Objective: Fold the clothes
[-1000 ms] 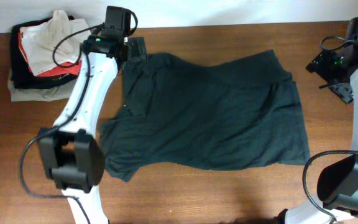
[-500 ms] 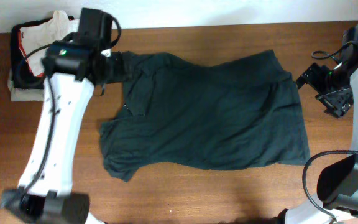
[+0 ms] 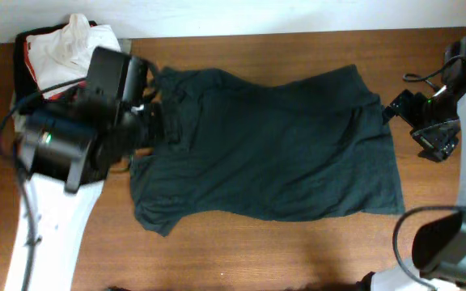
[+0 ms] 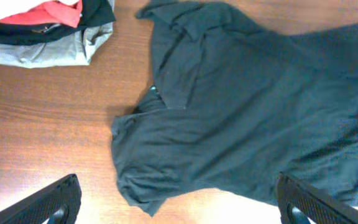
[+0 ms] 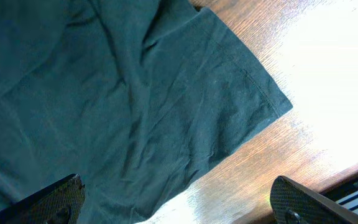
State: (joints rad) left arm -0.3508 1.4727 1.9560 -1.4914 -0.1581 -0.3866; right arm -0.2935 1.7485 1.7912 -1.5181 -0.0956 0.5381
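Observation:
A dark green T-shirt lies spread on the wooden table, wrinkled, its left sleeve folded over near the collar. It partly fills the left wrist view and the right wrist view. My left gripper is open and empty, raised high above the shirt's left side; in the overhead view the arm covers it. My right gripper is open and empty, raised above the shirt's hem corner at the right.
A stack of folded clothes, white, red, black and grey, sits at the back left corner and also shows in the left wrist view. Bare wooden table lies in front of the shirt.
My left arm has risen and moved toward the front of the table. My right arm has shifted slightly toward the shirt's right edge.

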